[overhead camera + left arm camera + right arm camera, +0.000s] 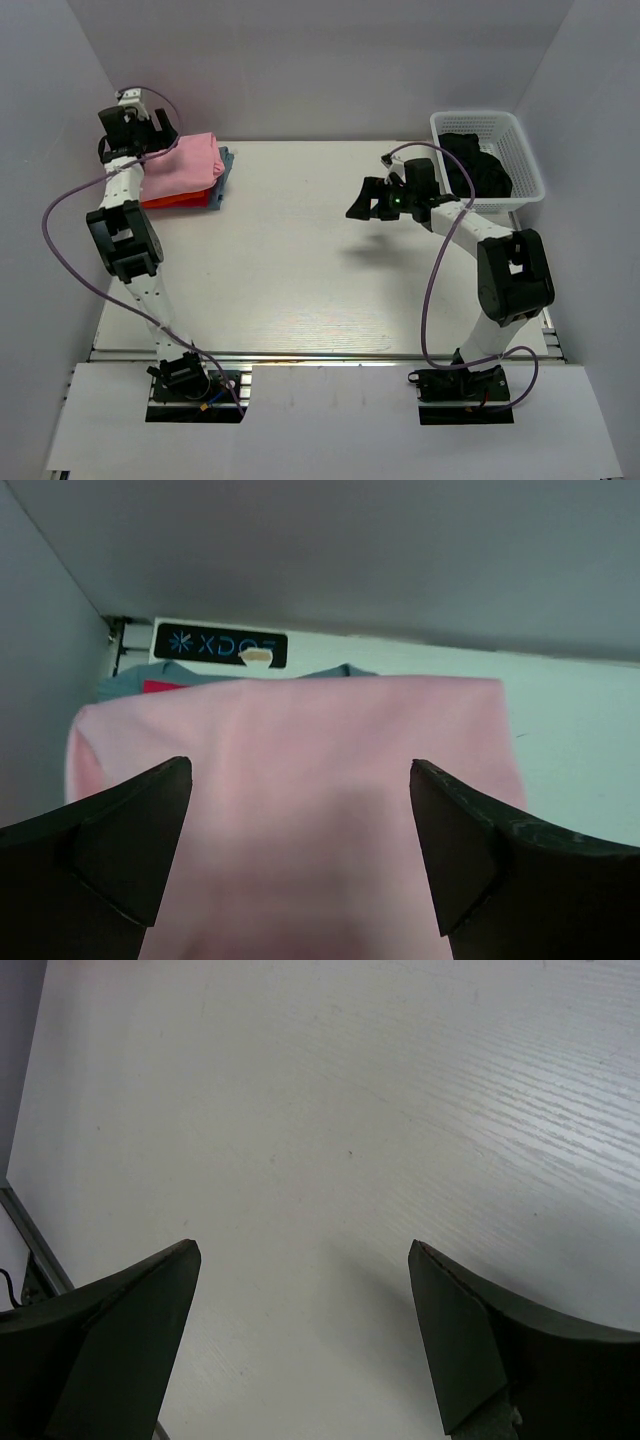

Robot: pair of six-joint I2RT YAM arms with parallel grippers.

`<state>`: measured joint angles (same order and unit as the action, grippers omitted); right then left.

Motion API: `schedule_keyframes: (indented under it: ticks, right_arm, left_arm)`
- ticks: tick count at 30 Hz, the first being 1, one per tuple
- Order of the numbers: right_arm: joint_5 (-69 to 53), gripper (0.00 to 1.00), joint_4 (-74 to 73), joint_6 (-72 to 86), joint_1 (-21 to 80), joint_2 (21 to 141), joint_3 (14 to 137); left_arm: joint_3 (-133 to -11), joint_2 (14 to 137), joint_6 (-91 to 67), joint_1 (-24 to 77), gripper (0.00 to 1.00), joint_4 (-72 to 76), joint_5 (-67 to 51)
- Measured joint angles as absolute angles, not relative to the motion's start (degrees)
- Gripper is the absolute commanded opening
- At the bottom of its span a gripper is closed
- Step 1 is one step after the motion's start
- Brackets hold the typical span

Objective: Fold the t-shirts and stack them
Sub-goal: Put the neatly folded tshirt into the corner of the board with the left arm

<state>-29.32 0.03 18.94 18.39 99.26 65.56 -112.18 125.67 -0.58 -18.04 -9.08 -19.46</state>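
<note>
left gripper [300, 775] spread wide, empty, over pink shirt [186, 160] atop stack [185, 198]; right gripper [300, 1255] spread wide, empty, above tabletop [350, 1110]

The left claw [300, 768] and right claw [303, 1250] both hover spread wide.

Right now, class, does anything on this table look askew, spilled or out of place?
Nothing spilled or damaged. One black t-shirt lies crumpled in the white basket, not folded, and the orange t-shirt and grey-blue t-shirt poke out from under the pink t-shirt.
</note>
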Motion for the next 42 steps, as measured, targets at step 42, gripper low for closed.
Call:
schedule_keyframes:
  ticks: [42]
  right_arm:
    - [-27.4,0.90,1.8,16.4,18.4,91.4,57.8]
  left_arm:
    - [-98.0,108.9,-5.6,-11.4,1.00,-8.2,-13.6]
